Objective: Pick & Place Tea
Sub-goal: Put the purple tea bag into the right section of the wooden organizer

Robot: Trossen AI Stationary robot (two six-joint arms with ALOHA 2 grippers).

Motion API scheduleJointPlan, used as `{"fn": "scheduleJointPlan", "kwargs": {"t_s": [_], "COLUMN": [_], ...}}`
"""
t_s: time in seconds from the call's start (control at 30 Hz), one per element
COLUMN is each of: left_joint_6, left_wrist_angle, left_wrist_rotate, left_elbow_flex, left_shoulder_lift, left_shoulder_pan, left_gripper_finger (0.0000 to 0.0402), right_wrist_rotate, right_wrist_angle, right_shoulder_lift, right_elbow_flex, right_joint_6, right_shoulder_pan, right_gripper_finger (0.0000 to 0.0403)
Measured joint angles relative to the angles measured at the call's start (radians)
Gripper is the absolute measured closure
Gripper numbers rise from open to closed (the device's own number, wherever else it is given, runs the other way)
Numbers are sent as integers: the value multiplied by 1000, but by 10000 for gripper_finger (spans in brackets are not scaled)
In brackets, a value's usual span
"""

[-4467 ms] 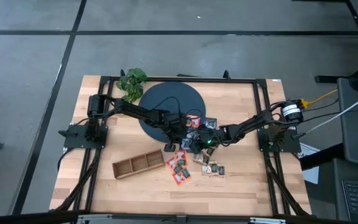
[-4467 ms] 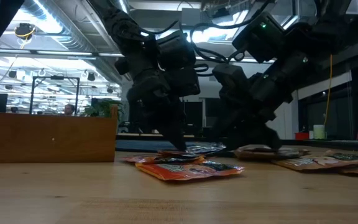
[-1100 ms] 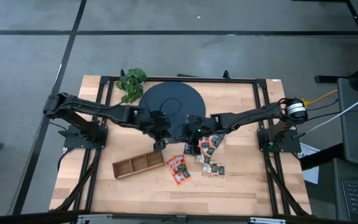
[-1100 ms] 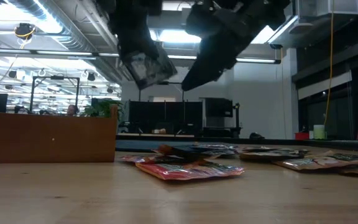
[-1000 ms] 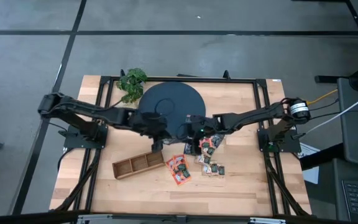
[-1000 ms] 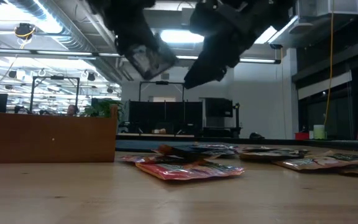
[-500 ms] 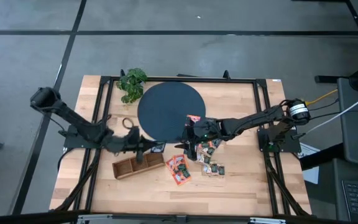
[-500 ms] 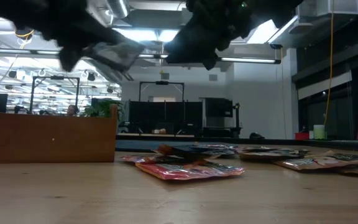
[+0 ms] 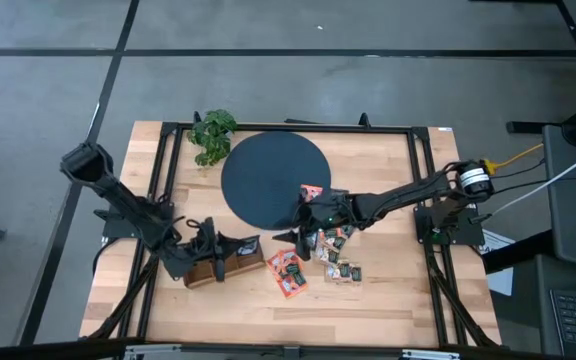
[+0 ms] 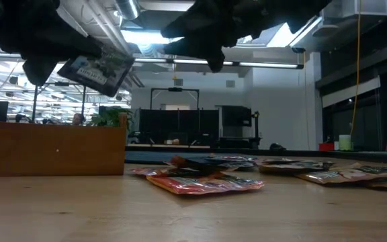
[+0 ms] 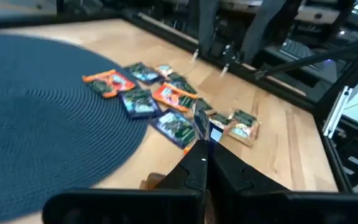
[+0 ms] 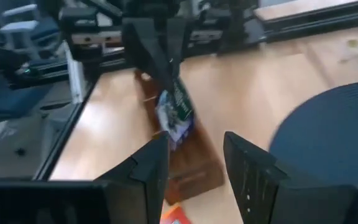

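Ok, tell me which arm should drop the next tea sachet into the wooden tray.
Left. The left gripper already holds a sachet above the wooden tray. The right gripper is open and empty, beside the dark mat.

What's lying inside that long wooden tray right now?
The left gripper hangs over the wooden tray, holding a dark tea sachet above it. The arm covers most compartments, so what lies inside them cannot be seen.

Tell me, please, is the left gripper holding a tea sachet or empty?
Holding one: the left gripper is shut on a dark sachet, lifted over the wooden tray.
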Motion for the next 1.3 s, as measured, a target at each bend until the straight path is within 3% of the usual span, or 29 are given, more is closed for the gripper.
{"fn": "scheduleJointPlan", "kwargs": {"t_s": [0.43,0.73,1.3], "left_joint_6": [296,335,443], "left_wrist_angle": [260,284,360], "left_wrist_rotate": [-41,-14,44], "left_elbow_flex": [1,1,1], "left_shoulder_lift": [33,33,33], "left_shoulder_pan": [1,29,62], "left_gripper_finger": [400,400,400], "right_wrist_rotate": [-25,-46,-96], "right_wrist_angle": [102,100,120], "right_shoulder_lift": [64,78,78], "right_elbow_flex": [43,85,90], "right_joint_6": [-36,-89,-58], "right_shoulder_pan": [-2,-2,-22], "right_gripper_finger": [248,252,374]}}
